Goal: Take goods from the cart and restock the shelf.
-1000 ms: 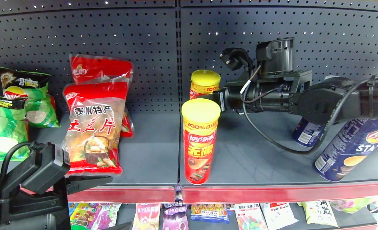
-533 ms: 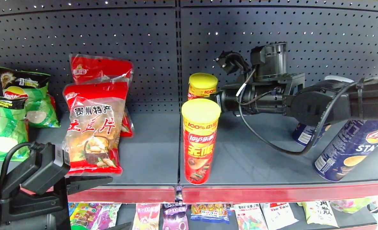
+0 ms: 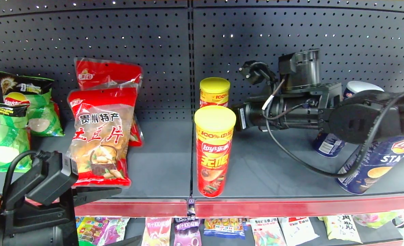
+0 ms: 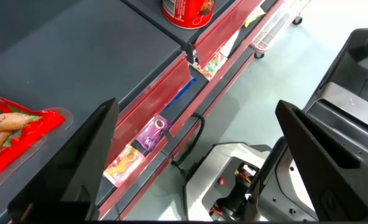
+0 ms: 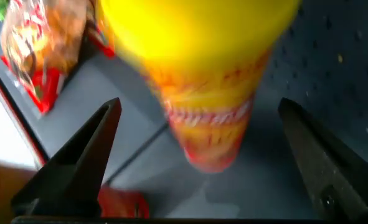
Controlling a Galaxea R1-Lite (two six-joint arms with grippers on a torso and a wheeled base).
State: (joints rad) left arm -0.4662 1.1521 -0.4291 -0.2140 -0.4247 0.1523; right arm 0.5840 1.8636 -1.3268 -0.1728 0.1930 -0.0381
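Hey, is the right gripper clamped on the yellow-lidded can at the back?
No, in the right wrist view the fingers of the right gripper are spread wide, with gaps between them and the rear can.

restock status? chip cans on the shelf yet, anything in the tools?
Done: two red chip cans stand upright on the shelf, the front can at its edge and the rear can behind it.
In hand: nothing. The right tool is open, facing a can, fingers clear of it. The left tool is open and empty by the shelf's front edge.
Left: remaining stock cannot be judged here.
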